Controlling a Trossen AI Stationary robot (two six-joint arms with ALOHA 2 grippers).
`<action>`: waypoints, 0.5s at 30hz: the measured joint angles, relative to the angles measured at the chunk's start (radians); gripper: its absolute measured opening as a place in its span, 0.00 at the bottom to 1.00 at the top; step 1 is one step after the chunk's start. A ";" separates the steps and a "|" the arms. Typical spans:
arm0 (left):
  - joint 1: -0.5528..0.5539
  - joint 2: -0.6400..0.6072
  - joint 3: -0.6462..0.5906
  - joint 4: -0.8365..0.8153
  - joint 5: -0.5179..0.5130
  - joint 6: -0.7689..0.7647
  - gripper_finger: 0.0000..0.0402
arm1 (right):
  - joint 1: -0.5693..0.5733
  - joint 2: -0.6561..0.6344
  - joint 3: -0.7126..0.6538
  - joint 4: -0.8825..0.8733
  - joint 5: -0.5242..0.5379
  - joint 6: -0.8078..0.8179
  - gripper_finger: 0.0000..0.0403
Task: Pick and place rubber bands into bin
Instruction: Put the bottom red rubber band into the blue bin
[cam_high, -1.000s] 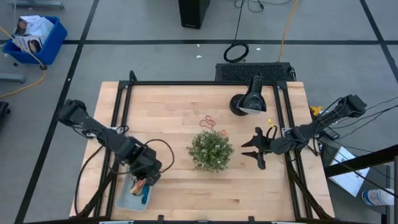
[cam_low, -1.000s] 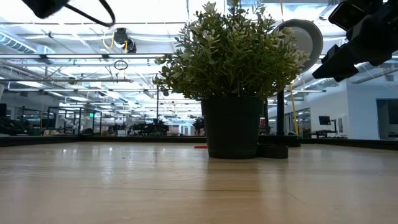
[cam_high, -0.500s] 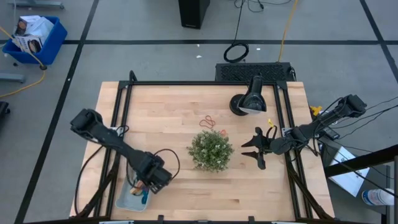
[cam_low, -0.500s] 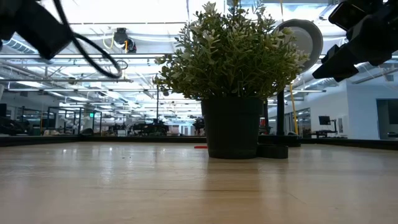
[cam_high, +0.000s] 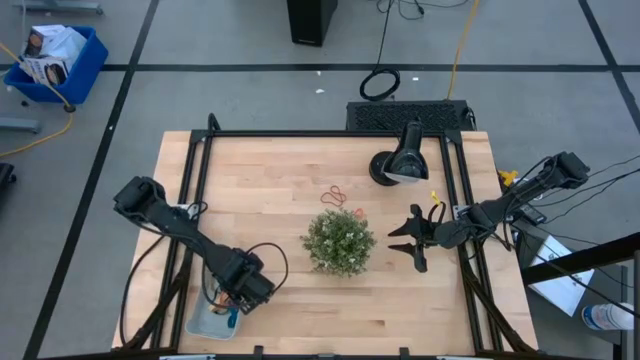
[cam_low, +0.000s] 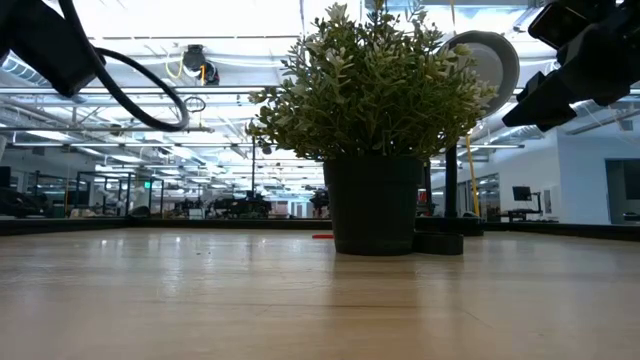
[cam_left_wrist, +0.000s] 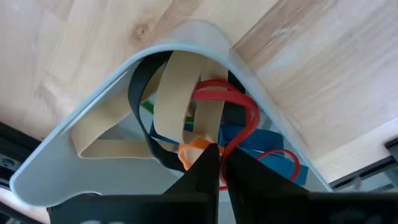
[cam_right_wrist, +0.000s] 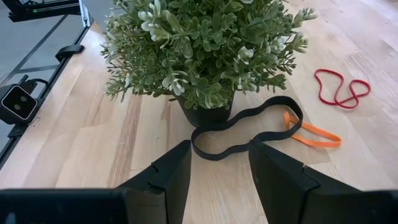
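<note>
The pale blue bin (cam_high: 205, 322) sits at the table's near left corner and holds several tan, black, blue and orange rubber bands (cam_left_wrist: 174, 93). My left gripper (cam_high: 232, 302) (cam_left_wrist: 219, 163) is down in the bin, shut on a red rubber band (cam_left_wrist: 224, 99). More rubber bands lie flat on the table behind the plant (cam_high: 340, 240): a red one (cam_right_wrist: 341, 87), an orange one (cam_right_wrist: 311, 134) and a black one (cam_right_wrist: 249, 124). My right gripper (cam_high: 408, 240) (cam_right_wrist: 214, 165) is open and empty, to the right of the plant. My left gripper pinches one strand of the red band (cam_left_wrist: 231, 146) between its two fingertips, coming from above into the bin. The rest of the loop (cam_left_wrist: 214, 87) lies slack on the tan and black bands inside the bin.
The potted plant stands mid-table between the arms. A black lamp-like stand (cam_high: 398, 160) is at the far right of the table. Black frame rails (cam_high: 195, 180) run along the table's left and right sides. Bare wood lies near the table's front middle (cam_high: 380, 310).
My left arm has swung and come lower over the bin, its gripper moving a little toward the table's near edge, down among the bands.
</note>
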 joint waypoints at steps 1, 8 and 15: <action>0.002 0.000 0.000 0.000 -0.001 0.011 0.08 | 0.000 0.000 0.000 0.000 0.000 0.000 0.39; 0.002 0.000 0.000 0.000 -0.004 0.041 0.08 | 0.000 0.000 0.000 0.000 0.001 0.000 0.39; 0.003 0.000 0.000 0.001 -0.009 0.030 0.08 | 0.000 0.000 0.000 0.000 0.001 0.000 0.39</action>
